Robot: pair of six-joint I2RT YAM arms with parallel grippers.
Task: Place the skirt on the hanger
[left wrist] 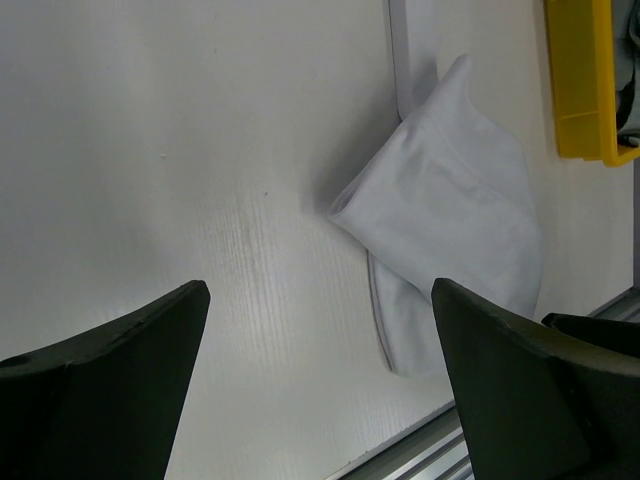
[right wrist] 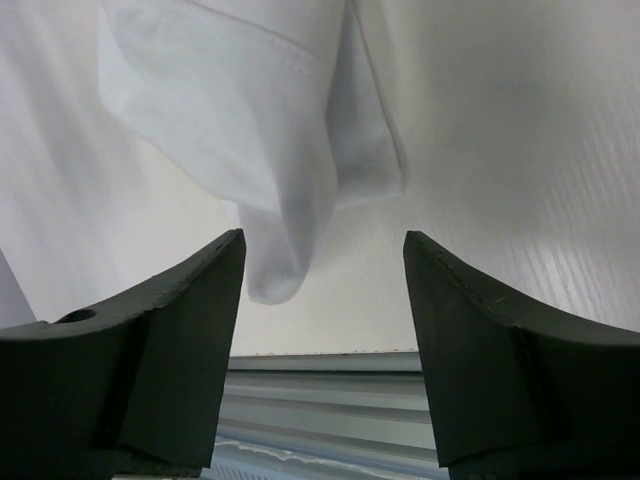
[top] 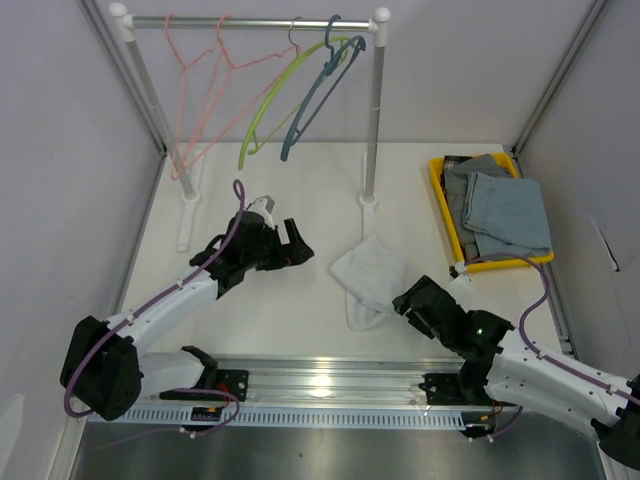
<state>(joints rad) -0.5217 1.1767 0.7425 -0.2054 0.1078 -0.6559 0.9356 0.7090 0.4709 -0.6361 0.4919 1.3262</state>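
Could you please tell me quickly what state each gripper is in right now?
Left gripper: open, empty.
Right gripper: open, empty, the white skirt just ahead.

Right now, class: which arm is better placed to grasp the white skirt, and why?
Likely right. The right end effector, open, sits at the skirt's near edge; the left end effector, also open, is farther from it.
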